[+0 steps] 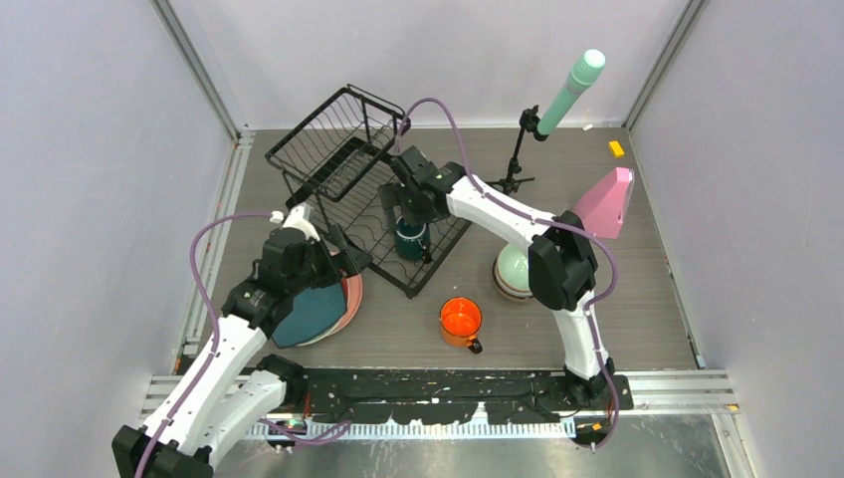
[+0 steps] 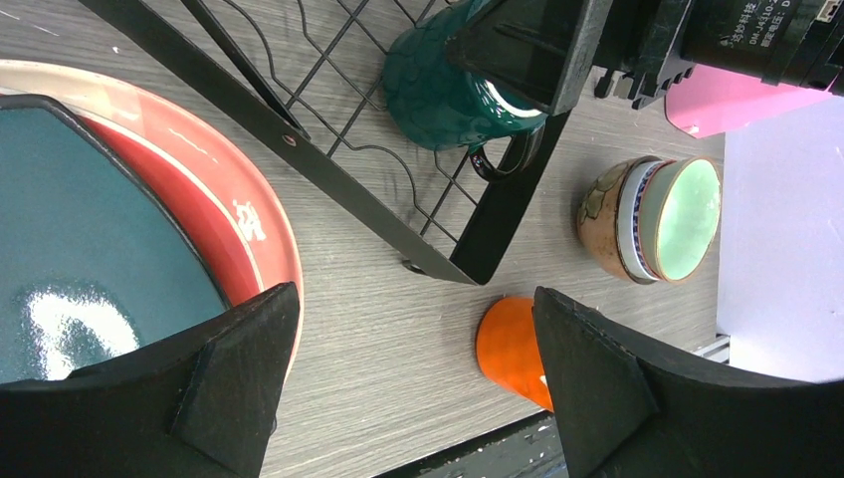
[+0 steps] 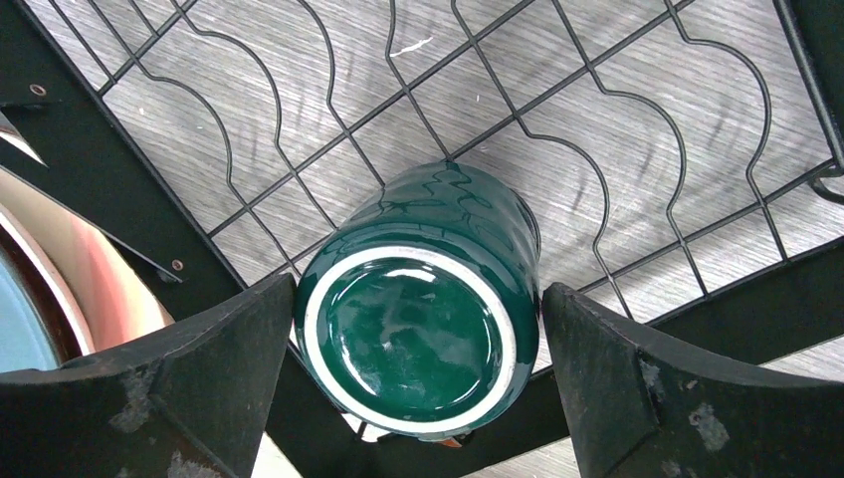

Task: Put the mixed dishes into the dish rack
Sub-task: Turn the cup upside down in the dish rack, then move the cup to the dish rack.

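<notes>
Pale lilac walls (image 1: 90, 149), grey wood-grain tabletop (image 1: 647, 289) (matte), alu corner rails (image 1: 198, 72), even light

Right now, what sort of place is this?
Likely a robot test cell, not a kitchen: left arm and right arm bolted to a table, blank walls around, a rack and orange mug staged.

The right arm (image 1: 498, 209) reaches forward and left over the dish rack (image 3: 107, 177), its wrist bent downward. The right gripper (image 3: 418, 299) points down into the rack's near end, jaws spread wide. The left arm (image 1: 234, 344) stretches toward the rack's near-left edge. The left gripper (image 2: 416, 299) hangs just outside it, jaws equally wide.
</notes>
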Tool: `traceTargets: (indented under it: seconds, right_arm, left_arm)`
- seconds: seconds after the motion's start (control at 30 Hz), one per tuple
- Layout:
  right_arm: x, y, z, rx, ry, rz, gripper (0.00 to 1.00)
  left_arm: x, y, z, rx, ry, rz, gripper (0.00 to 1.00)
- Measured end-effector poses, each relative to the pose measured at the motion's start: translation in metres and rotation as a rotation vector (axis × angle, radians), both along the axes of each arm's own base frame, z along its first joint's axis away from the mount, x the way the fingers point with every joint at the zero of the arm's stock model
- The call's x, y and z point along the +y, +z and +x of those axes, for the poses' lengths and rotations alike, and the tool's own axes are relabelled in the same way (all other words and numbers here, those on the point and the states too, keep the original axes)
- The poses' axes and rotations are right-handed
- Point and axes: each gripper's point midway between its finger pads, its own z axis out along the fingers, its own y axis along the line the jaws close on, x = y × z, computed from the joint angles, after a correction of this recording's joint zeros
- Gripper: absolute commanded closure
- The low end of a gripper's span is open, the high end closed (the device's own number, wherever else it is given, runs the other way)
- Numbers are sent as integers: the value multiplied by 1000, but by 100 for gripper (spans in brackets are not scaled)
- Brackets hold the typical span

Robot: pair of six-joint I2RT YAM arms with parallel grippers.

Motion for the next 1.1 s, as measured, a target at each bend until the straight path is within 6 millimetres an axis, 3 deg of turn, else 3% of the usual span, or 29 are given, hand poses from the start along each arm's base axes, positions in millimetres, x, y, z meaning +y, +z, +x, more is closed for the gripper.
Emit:
traceTargets:
  seconds: [0.23, 0.37, 0.57, 0.8, 1.1]
  right_arm:
    - [12, 8, 4, -12, 2, 71, 0]
    - [19, 25, 3, -16, 2, 151, 0]
    - [2, 51, -11, -43, -63, 275, 5]
    - [-20, 37, -35, 21, -71, 405, 18]
    - [-11, 20, -59, 61, 104, 431, 31]
  left_arm:
    - [0, 0, 0, 1, -2, -2, 8]
    - [0, 0, 0, 1, -3, -2, 8]
    - [3, -1, -4, 6, 5, 9, 8]
    - [21, 18, -9, -85, 80, 20, 8]
    - [65, 30, -19, -155, 267, 98, 5]
